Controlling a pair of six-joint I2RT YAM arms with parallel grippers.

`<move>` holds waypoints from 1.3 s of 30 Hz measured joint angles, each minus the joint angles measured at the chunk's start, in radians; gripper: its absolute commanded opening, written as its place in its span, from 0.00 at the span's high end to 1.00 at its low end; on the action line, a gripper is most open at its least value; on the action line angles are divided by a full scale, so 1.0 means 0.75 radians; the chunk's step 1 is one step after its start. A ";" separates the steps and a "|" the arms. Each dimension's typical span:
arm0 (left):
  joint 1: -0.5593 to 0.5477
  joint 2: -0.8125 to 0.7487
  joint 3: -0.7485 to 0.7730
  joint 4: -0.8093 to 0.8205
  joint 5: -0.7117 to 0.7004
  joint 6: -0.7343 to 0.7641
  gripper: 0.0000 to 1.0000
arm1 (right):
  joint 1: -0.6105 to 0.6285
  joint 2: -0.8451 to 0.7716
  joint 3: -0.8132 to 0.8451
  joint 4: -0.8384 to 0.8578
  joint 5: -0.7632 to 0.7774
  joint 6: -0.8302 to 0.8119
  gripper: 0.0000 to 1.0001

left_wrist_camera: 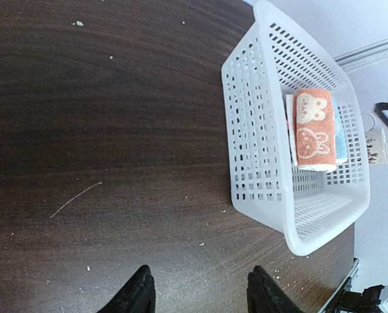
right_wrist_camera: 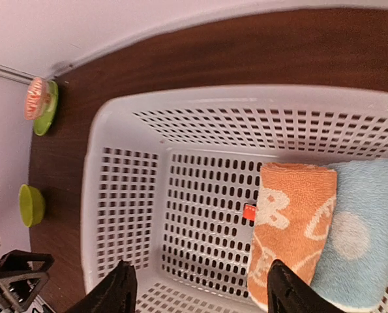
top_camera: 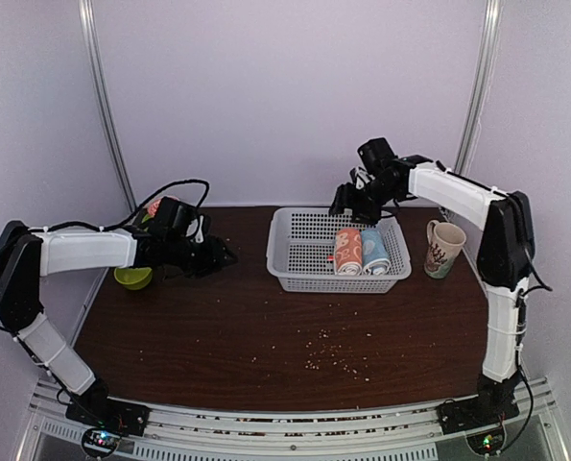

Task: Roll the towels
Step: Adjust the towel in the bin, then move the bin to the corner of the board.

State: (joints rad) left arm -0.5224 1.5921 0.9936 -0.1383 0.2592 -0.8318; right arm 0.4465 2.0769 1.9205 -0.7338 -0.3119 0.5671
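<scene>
Dark wooden table (top_camera: 218, 327). Left arm stretched low over it, left gripper (left_wrist_camera: 200, 283) with fingers parted on nothing, facing white perforated plastic basket (top_camera: 283, 252). Right arm reaching over basket's far rim, right gripper (right_wrist_camera: 200, 277) likewise spread, empty. Inside, touching: rolled orange-red patterned cloth towel (top_camera: 347, 252), rolled light-blue cloth towel (top_camera: 373, 253).

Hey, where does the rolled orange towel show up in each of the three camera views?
Top external: orange towel right of centre, inside the basket.
Left wrist: orange towel upper right, in the basket.
Right wrist: orange towel lower right, beside the blue towel.
Shared landmark: the white basket.
</scene>
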 measured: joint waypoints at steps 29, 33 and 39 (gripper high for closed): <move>0.000 -0.407 -0.366 -0.161 -0.226 0.053 0.54 | 0.524 -0.925 -1.869 1.499 0.326 0.719 0.24; 0.000 -0.476 -0.433 -0.155 -0.226 0.028 0.54 | 0.542 -0.820 -1.918 1.753 0.410 0.935 0.22; 0.000 -0.517 -0.484 -0.147 -0.226 0.010 0.54 | 0.542 -0.719 -1.943 1.862 0.558 1.141 0.22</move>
State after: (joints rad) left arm -0.5224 1.2045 0.6304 -0.2485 0.0898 -0.8242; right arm 0.8532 1.5379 0.4629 0.6624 0.1070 1.4231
